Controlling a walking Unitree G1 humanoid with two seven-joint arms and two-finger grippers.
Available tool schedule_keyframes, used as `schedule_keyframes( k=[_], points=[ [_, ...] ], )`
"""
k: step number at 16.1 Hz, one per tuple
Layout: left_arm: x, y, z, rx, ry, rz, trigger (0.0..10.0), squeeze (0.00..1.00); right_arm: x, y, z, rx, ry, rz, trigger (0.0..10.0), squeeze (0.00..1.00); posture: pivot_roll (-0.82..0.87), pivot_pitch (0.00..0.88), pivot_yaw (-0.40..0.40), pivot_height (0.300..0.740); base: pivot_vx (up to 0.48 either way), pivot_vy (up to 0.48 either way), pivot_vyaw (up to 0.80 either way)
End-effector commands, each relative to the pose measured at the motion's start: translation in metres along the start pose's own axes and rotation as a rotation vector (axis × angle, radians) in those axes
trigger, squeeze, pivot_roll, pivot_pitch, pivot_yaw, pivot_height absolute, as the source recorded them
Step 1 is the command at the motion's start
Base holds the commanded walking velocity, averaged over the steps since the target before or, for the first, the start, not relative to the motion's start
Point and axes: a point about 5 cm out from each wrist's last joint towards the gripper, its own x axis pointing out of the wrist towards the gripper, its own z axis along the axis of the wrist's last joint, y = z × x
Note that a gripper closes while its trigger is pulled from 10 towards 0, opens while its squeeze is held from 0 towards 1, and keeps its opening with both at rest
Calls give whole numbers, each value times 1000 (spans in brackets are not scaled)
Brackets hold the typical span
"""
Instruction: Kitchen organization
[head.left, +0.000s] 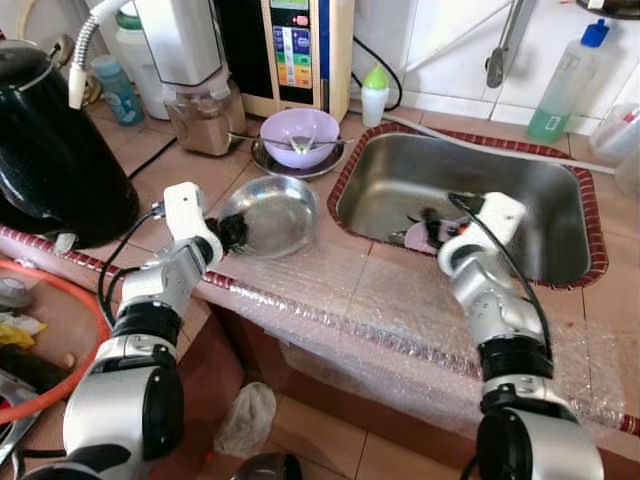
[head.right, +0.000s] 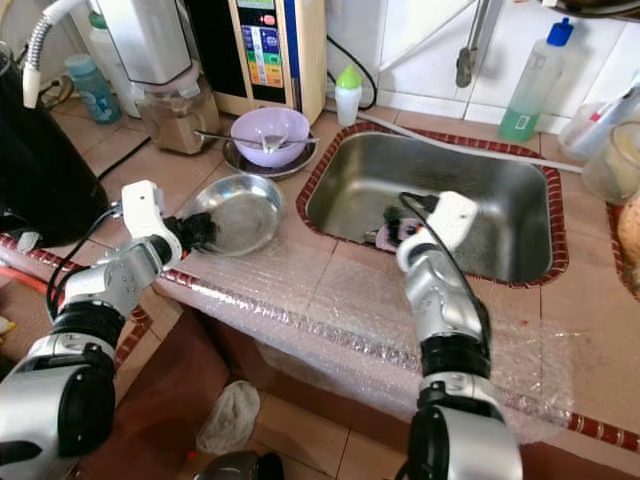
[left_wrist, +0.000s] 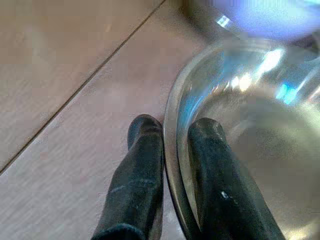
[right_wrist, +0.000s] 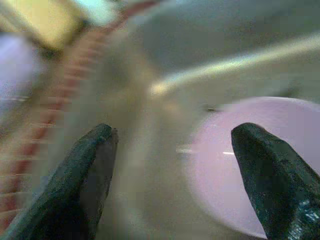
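Steel bowl (head.left: 268, 212) sits on the tiled surface (head.left: 330, 270) beside the sink (head.left: 560, 215); light, stiff, slick, so the rim is the grip point. Left tool (left_wrist: 172, 145) is pinched on that rim, arm stretched forward. Right tool (right_wrist: 172, 165) gapes wide and empty over a pink dish (right_wrist: 260, 160) in the sink, wrist bent down.

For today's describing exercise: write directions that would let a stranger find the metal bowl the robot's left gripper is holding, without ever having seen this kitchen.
Start at the steel sink set into the tiled counter. Just beside its left edge, on the tiles, sits the shiny metal bowl, its near rim pinched by the left gripper. Unlike the purple bowl behind it, it is bare silver and holds no spoon.
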Motion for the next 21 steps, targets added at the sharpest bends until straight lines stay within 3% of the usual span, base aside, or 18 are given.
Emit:
schedule_keyframes(
  k=[1,4,8,11,17,18,19,21],
  points=[
    [-1,-2,1,5,-26,-22,0,0,-1,17,8,8,-36,108,10000,0,26,0,81,740,0,0,0],
    [-2,-9,-1,-10,-78,-44,0,0,-10,38,11,64,-66,272,10000,0,28,0,65,740,0,0,0],
    [-3,-20,1,-9,-147,-93,0,0,-21,51,1,73,30,449,10000,0,25,0,64,740,0,0,0],
    [-3,-39,4,-45,-188,-182,0,0,-22,59,-3,91,59,505,10000,0,25,0,68,740,0,0,0],
    [-5,-48,4,-62,-210,-228,0,0,-21,66,-18,86,120,518,10000,0,33,0,61,740,0,0,0],
    [-5,-49,5,-66,-212,-230,0,0,-21,67,-20,88,129,519,2314,0,35,0,60,740,0,0,0],
    [-5,-51,6,-75,-221,-243,0,0,-20,67,-24,72,143,512,0,0,36,0,60,740,0,0,0],
    [-5,-56,7,-81,-231,-266,0,0,-18,65,-28,59,166,487,0,0,36,0,61,740,0,0,0]
  ],
)
